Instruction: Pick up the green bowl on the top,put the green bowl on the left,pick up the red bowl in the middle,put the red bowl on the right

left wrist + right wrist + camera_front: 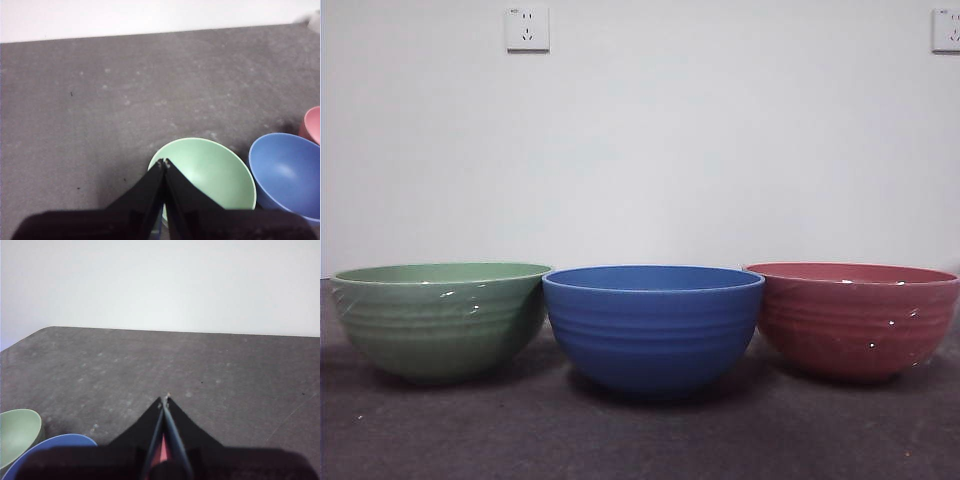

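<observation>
The left tool [164, 162] is clenched, its two black jaws pressed together with nothing between them, and it hangs above the near rim of the green bowl [207, 172]. The right tool [165, 400] is clenched and empty too, over the red bowl [161, 450], which shows only as a sliver between its jaws. On the grey bench [640, 440] the three bowls stand upright in one row: the green bowl [440, 318] at the left, the blue bowl [653, 325] in the middle, the red bowl [855, 318] at the right.
</observation>
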You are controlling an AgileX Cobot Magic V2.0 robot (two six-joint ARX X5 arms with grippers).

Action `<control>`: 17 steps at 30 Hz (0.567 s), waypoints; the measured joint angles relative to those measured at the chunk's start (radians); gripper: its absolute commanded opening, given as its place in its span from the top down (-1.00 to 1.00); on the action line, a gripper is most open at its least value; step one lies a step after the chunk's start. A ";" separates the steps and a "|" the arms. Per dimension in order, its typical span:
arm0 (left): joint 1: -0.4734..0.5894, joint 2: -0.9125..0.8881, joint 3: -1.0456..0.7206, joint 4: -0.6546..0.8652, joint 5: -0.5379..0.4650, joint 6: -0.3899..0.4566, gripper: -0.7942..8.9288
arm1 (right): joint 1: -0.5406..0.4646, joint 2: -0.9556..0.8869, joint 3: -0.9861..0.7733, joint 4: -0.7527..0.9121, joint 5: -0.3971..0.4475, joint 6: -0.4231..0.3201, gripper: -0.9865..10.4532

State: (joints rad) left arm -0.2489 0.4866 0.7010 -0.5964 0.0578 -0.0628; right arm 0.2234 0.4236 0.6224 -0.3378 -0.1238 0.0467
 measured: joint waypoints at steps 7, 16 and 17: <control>0.000 -0.002 0.000 -0.005 0.000 0.000 0.84 | 0.000 0.000 0.000 -0.003 0.000 0.002 0.82; 0.077 -0.232 -0.071 -0.013 -0.108 0.108 0.84 | 0.000 0.002 0.000 -0.014 0.000 0.002 0.82; 0.102 -0.272 -0.108 0.033 -0.107 0.112 0.84 | 0.000 0.002 0.000 -0.014 0.000 0.002 0.82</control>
State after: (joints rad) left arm -0.1467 0.2142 0.5930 -0.5636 -0.0494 0.0490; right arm 0.2234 0.4255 0.6224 -0.3515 -0.1238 0.0486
